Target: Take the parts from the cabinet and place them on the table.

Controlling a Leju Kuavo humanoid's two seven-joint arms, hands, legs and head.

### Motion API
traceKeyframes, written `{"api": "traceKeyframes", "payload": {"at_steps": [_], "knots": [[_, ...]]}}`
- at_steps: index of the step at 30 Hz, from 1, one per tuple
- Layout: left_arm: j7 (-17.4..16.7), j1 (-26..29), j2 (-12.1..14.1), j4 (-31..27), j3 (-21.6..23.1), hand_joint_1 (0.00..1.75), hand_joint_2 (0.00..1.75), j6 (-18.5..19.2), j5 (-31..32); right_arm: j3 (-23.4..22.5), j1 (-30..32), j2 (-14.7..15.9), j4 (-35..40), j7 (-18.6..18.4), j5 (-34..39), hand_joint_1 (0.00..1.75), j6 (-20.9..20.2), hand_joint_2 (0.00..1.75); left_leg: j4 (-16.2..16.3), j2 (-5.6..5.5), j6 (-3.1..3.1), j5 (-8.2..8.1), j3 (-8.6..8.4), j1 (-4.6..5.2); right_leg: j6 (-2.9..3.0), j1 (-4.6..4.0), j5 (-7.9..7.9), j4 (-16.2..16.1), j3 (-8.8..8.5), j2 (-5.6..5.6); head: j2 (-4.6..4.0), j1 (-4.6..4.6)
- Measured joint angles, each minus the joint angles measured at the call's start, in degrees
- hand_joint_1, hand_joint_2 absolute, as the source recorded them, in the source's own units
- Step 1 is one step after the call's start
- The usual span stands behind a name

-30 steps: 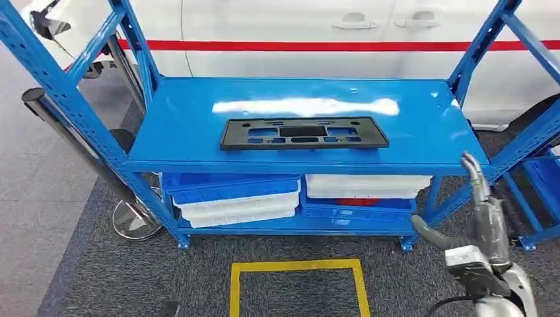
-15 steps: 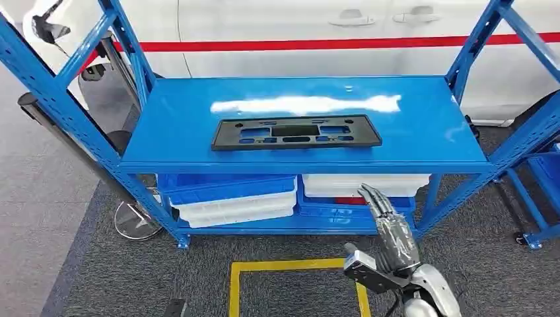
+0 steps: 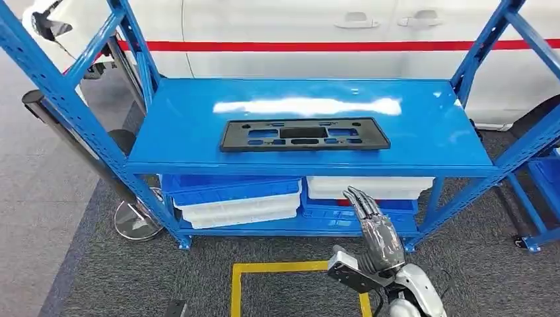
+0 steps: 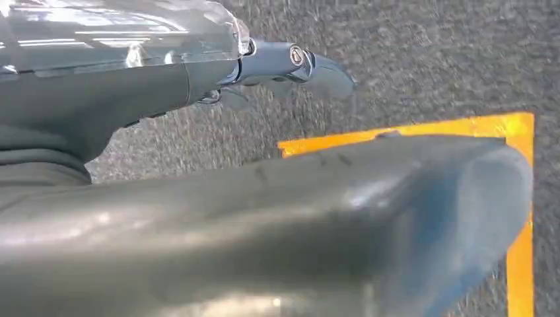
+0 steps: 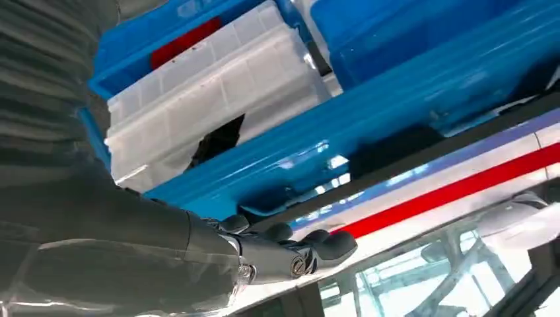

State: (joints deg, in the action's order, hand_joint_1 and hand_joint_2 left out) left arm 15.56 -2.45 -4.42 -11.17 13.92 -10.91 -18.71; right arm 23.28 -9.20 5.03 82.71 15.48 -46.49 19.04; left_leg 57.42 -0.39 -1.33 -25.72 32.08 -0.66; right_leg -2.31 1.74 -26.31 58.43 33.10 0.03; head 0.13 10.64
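Observation:
A flat black plastic part (image 3: 304, 134) with several cut-outs lies on the top shelf of the blue rack (image 3: 422, 112), near its front edge. My right hand (image 3: 373, 231) is raised below and in front of that shelf, fingers stretched out and apart, holding nothing. In the right wrist view the same hand (image 5: 284, 254) points up at the underside of the blue shelf edge (image 5: 370, 125). My left hand (image 4: 284, 63) hangs over the grey carpet with its fingers extended and nothing in it.
Blue bins (image 3: 228, 187) and white bins (image 3: 366, 186) are stacked on the rack's lower shelf. A yellow tape square (image 3: 294, 267) marks the carpet in front. A white car with a red stripe (image 3: 330, 26) stands behind. A round metal stand base (image 3: 135, 221) sits at the rack's left leg.
My right hand has swung from the rack's right front corner to the left and lower, and stands before the lower bins. The black part has not moved.

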Motion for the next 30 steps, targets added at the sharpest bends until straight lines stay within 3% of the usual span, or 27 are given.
{"api": "traceKeyframes", "payload": {"at_steps": [1,4,5,6,7,9,10,11,14,15,16,17,19,20,21,22,24,25,26,27,29,30], "knots": [[0.0,-0.1,0.0,0.0,0.0,0.00,0.00,0.1,0.0,-0.1,-0.1,0.0,0.0,0.3,0.0,0.00,0.4,1.75,-0.1,0.00,-0.25,0.05,-0.05,0.10,-0.04,-0.08,-1.29,1.8,0.71,-0.02,-0.02,0.00],[0.0,-0.1,0.0,0.0,0.1,0.00,0.00,0.3,0.1,-0.4,0.2,-0.1,0.1,1.5,-0.1,0.00,2.6,1.75,-0.1,0.09,-0.86,-0.08,0.05,0.50,-0.22,-0.18,-7.75,15.6,7.46,0.00,0.00,0.00],[0.0,-0.1,0.0,0.0,0.1,0.00,0.00,0.4,0.2,-0.7,0.3,-0.2,0.1,1.8,-0.3,0.00,3.8,1.75,0.0,0.06,-0.92,-0.12,0.04,0.66,-0.17,-0.22,-8.04,18.3,8.91,0.00,0.00,0.00],[0.0,0.0,0.0,0.1,0.2,0.00,0.00,0.4,0.2,-0.9,0.4,-0.3,0.2,2.2,-0.7,0.00,5.1,1.75,0.1,0.03,-1.00,-0.19,-0.04,0.75,-0.01,-0.31,-6.92,17.8,8.90,0.00,0.00,0.00],[0.0,0.0,0.0,0.1,0.2,0.00,0.00,0.5,0.2,-1.0,0.3,-0.3,0.3,2.4,-1.4,0.00,6.6,1.75,0.1,-0.03,-1.03,-0.29,-0.15,0.87,0.26,-0.45,-4.76,14.9,7.66,-0.01,0.00,0.00],[0.0,-0.1,0.0,0.1,0.3,0.00,0.00,0.6,0.2,-1.2,0.0,-0.3,0.9,2.6,-2.6,0.00,9.2,1.75,0.2,-0.08,-0.84,-0.56,-0.60,1.12,1.22,-0.80,0.64,4.0,2.39,0.00,0.00,0.00],[0.0,-0.1,-0.2,0.1,0.4,0.00,0.00,0.6,0.2,-1.4,-0.3,-0.3,1.1,2.6,-2.8,0.00,9.7,1.75,0.2,-0.05,-0.70,-0.72,-0.62,1.19,1.85,-1.18,0.50,0.7,0.76,-0.03,-0.02,0.00],[0.0,-0.2,-0.2,0.1,0.5,0.00,0.00,0.6,0.2,-1.5,-0.5,-0.5,1.3,2.6,-2.9,0.00,9.8,1.75,0.5,-0.07,-0.41,-0.88,-0.43,1.54,1.83,-1.32,0.69,0.1,0.79,-0.17,0.00,0.00],[0.0,-0.2,-0.2,0.1,0.5,0.00,0.00,0.6,0.1,-1.8,-0.6,-0.7,1.5,2.6,-3.4,0.00,10.9,1.75,0.1,0.01,0.39,-0.97,-0.51,1.23,2.35,-1.59,0.59,0.0,0.85,-0.05,0.00,0.00],[0.0,-0.3,-0.1,0.1,0.5,0.00,0.00,0.6,0.0,-2.2,-0.6,-0.8,1.6,2.6,-3.4,0.00,11.6,1.75,0.5,0.03,0.82,-1.36,-0.35,1.44,2.77,-0.77,0.85,-0.6,0.37,-0.20,0.00,0.02],[-0.1,-0.2,-0.1,0.1,0.5,0.00,0.00,0.6,0.0,-2.4,-0.9,-1.0,1.6,2.6,-3.3,0.00,12.5,1.75,1.9,0.08,1.28,-2.13,-0.03,1.26,2.84,-0.80,0.84,-0.9,0.06,-0.22,-0.02,0.02],[-0.2,-0.3,-0.1,0.1,0.5,0.00,0.00,0.5,0.0,-2.6,-1.4,-1.2,1.6,2.6,-3.0,0.00,13.1,1.75,5.3,0.05,1.57,-4.12,1.65,1.03,3.26,-0.74,0.59,-0.9,-0.05,-0.25,-0.02,0.02],[-0.5,-0.2,0.0,0.1,0.5,0.00,0.00,0.5,-0.1,-3.2,-2.1,-1.2,1.6,2.6,-2.7,0.00,13.6,1.75,14.7,0.06,2.07,-7.99,6.56,0.54,3.40,-0.77,0.33,-0.9,-0.24,-0.25,0.00,0.02],[-0.6,-0.1,0.0,0.2,0.5,0.00,0.00,0.5,-0.1,-3.7,-2.4,-1.2,1.5,2.6,-2.6,0.00,13.6,1.75,18.0,0.07,2.27,-8.72,8.47,0.38,3.37,-0.75,0.20,-0.8,-0.31,-0.25,0.00,0.02],[-0.7,0.0,0.0,0.2,0.5,0.00,0.00,0.4,-0.1,-4.0,-2.8,-1.3,1.4,2.6,-2.5,0.00,13.6,1.75,18.4,0.07,2.43,-7.73,9.18,0.12,3.26,-0.72,0.04,-0.8,-0.54,-0.22,0.00,0.02],[-0.7,0.1,0.0,0.2,0.5,0.00,0.00,0.4,-0.1,-4.3,-3.2,-1.3,1.3,2.6,-2.5,0.00,13.7,1.75,15.8,0.09,2.53,-5.41,8.27,-0.07,3.11,-0.66,-0.26,-0.8,-0.88,-0.16,0.00,0.02],[-0.6,0.0,0.0,0.3,0.5,0.00,0.00,0.4,-0.1,-4.9,-4.0,-1.4,1.1,2.6,-2.7,0.00,13.9,1.75,6.2,0.14,2.47,0.23,3.90,-0.17,2.66,-0.44,-0.89,-0.8,-1.84,-0.14,0.00,0.02],[-0.6,0.0,0.0,0.3,0.5,0.00,0.00,0.4,-0.1,-5.1,-4.5,-1.5,1.0,2.6,-2.7,0.00,14.0,1.75,2.0,0.33,2.28,1.59,2.13,-0.16,2.35,-0.44,-1.24,-0.8,-2.18,-0.15,0.00,0.02],[-0.5,-0.1,0.0,0.3,0.5,0.00,0.00,0.4,-0.1,-5.3,-5.0,-1.6,0.9,2.6,-2.8,0.00,14.0,1.75,0.7,0.36,1.96,0.24,1.24,0.35,1.84,-0.78,-1.56,-0.6,-2.23,-0.08,-0.02,0.02],[-0.5,-0.2,0.0,0.3,0.5,0.00,0.00,0.5,-0.1,-5.4,-5.5,-1.7,0.7,2.6,-3.1,0.00,14.0,1.75,0.8,0.24,1.24,0.06,1.20,0.35,1.43,-0.74,-1.51,-1.0,-2.25,-0.05,0.00,0.02],[-0.5,0.0,0.0,0.4,0.5,0.00,0.00,0.6,-0.1,-5.4,-5.9,-2.0,0.0,2.7,-4.4,0.00,14.0,1.75,0.5,0.15,0.45,-0.18,1.14,0.27,0.69,-0.83,-1.07,-0.4,-2.58,-0.06,0.00,0.02],[-0.5,0.0,0.1,0.4,0.5,0.00,0.00,0.6,-0.1,-5.4,-6.0,-2.2,-0.3,2.7,-5.1,0.00,14.0,1.75,0.2,-0.04,-0.06,-0.17,0.32,0.14,0.37,-0.61,-1.39,-0.1,-2.67,-0.09,0.00,0.02]]}}
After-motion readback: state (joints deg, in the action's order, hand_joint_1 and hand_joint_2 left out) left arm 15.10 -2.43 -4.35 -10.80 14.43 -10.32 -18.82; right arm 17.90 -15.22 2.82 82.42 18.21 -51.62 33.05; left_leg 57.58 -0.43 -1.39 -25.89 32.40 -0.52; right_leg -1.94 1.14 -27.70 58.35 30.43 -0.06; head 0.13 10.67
